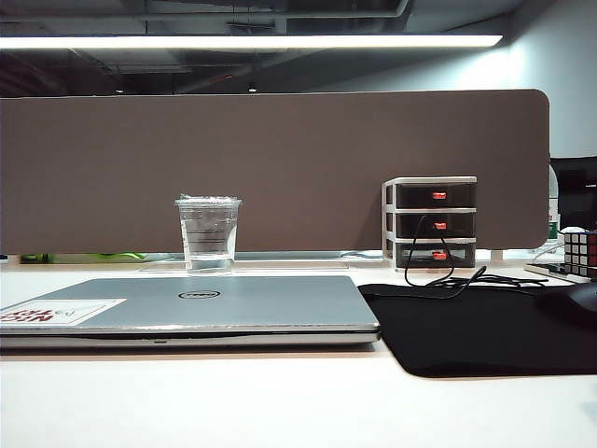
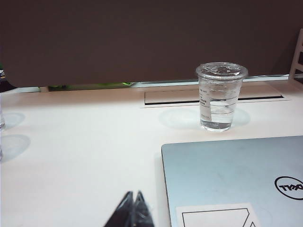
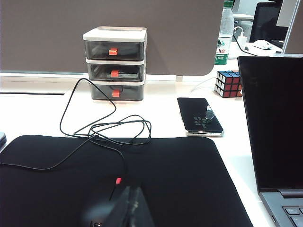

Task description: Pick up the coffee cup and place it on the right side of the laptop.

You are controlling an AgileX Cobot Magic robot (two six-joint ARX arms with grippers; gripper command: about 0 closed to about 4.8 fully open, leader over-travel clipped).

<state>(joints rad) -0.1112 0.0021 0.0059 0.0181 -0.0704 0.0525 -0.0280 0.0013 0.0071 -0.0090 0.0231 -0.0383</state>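
The coffee cup (image 1: 208,233) is clear plastic with a flat lid and stands upright on the white desk just behind the laptop (image 1: 187,313). The laptop is a closed silver Dell with a white sticker near its left corner. From the left wrist the coffee cup (image 2: 221,97) stands beyond the laptop's (image 2: 232,179) far edge. My left gripper (image 2: 133,195) is shut and empty over the bare desk beside the laptop, well short of the cup. My right gripper (image 3: 135,190) is shut and empty above the black desk mat (image 3: 189,179). Neither gripper shows in the exterior view.
A three-drawer organiser (image 1: 431,224) with red handles stands at the back right, and a black cable (image 3: 109,127) trails from it onto the mat (image 1: 476,327). A phone (image 3: 200,116), a Rubik's cube (image 3: 229,83), a bottle (image 3: 223,33) and an open dark laptop (image 3: 272,123) lie further right. A brown partition (image 1: 280,168) backs the desk.
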